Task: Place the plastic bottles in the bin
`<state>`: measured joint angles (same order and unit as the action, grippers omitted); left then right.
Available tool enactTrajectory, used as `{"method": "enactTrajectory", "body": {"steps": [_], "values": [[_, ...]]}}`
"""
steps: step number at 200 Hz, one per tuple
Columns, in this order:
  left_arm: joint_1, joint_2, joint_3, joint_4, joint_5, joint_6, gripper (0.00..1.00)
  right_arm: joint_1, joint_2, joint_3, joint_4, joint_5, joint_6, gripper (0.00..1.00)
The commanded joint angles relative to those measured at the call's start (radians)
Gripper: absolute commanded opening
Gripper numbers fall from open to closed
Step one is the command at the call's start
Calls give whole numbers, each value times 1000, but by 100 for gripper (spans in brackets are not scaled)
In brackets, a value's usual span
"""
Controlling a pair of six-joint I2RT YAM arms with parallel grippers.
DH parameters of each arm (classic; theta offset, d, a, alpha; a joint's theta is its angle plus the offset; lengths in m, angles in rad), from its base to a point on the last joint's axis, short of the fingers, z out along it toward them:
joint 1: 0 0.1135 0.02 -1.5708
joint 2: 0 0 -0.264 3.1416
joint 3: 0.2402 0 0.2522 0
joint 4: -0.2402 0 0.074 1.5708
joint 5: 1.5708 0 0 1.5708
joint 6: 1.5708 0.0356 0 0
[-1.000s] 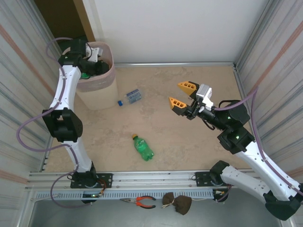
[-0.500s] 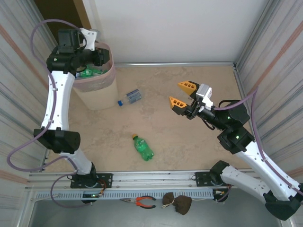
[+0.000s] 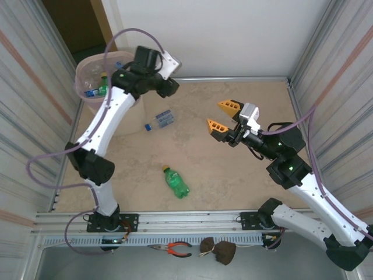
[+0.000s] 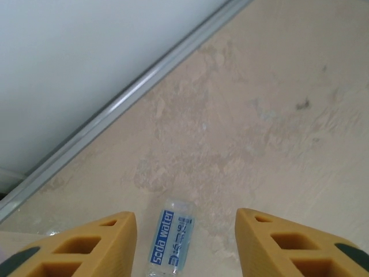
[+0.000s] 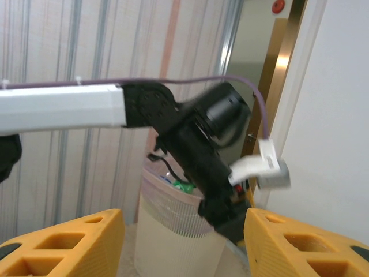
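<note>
1. The bin (image 3: 80, 79) is seen at the upper left of the top view, with a pink bag folded over its rim. Plastic bottles lie inside it, among them a green one (image 3: 104, 87) and a blue-capped one (image 3: 88, 91).
2. Two bottles are left on the table (image 3: 233, 175). A clear water bottle (image 3: 162, 119) with a blue label lies left of centre, near the bin's lower right side. A green soda bottle (image 3: 176, 181) lies in the lower middle, well apart from both grippers.
3. The left gripper (image 4: 185, 234) is held above the table near the back wall, to the right of the bin. Its orange fingers (image 4: 86, 245) are spread wide and nothing is held. In the left wrist view, the water bottle (image 4: 172, 242) is seen between them at the bottom edge, untouched.
4. The right gripper (image 3: 222, 116) is raised right of centre in the top view and pointed toward the left. Its fingers are spread apart and it is empty. In the right wrist view, the bin (image 5: 173, 236) and the left arm (image 5: 63, 109) are framed above that gripper (image 5: 184, 245).
5. Pliers (image 3: 173, 249) with red handles and a brown object (image 3: 220, 251) are seen at the bottom edge of the top view, below the rail.
</note>
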<state>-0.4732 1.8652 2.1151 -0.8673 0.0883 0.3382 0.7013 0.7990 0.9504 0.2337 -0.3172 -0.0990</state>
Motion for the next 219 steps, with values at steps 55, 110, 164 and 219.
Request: {"method": "enactTrajectory", "body": {"steps": [55, 110, 164, 219], "values": [[-79, 290, 74, -110, -272, 146, 63, 6, -15, 18, -9, 10, -23, 56], [-50, 483, 183, -213, -365, 159, 83, 8, -20, 12, -14, 20, -26, 56], [-12, 573, 218, -240, -384, 159, 90, 7, -20, 10, -18, 24, -23, 56], [8, 626, 245, -332, -300, 136, 87, 7, -18, 6, -15, 27, -19, 56]]}}
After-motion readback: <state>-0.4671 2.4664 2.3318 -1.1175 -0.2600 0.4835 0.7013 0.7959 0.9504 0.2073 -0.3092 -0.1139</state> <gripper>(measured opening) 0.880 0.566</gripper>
